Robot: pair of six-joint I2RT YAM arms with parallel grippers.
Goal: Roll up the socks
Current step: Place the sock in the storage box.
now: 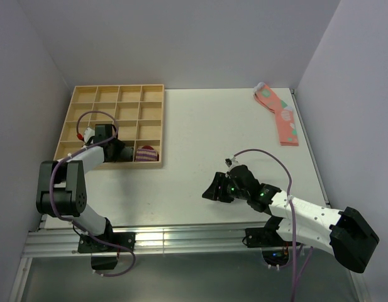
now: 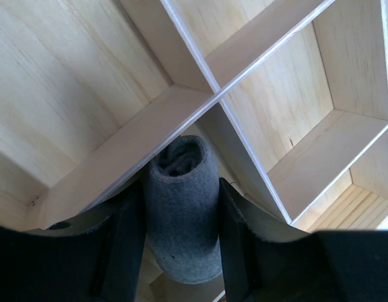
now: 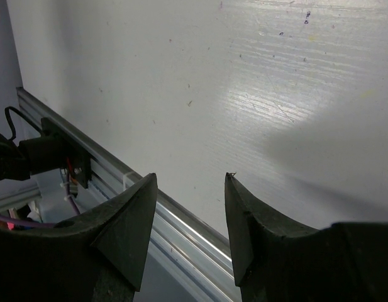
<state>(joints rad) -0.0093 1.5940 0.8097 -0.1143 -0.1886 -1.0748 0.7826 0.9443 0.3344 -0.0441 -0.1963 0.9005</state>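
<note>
depositing the rolled socks [image 2: 181, 220] in a near-row compartment of the wooden tray [image 1: 153, 126], beside the purple-striped bundle [image 1: 146, 153]. the left gripper [image 2: 181, 189] touches both sides of the roll; whether it presses or merely flanks cannot be told. likely next: spread wider, lift straight out. the right gripper [image 3: 190, 195] hangs parted and empty above the table [image 3: 256, 94].

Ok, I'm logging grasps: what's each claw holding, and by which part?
Left claw is releasing the rolled grey sock, fingers at its sides; right claw holds nothing.
</note>
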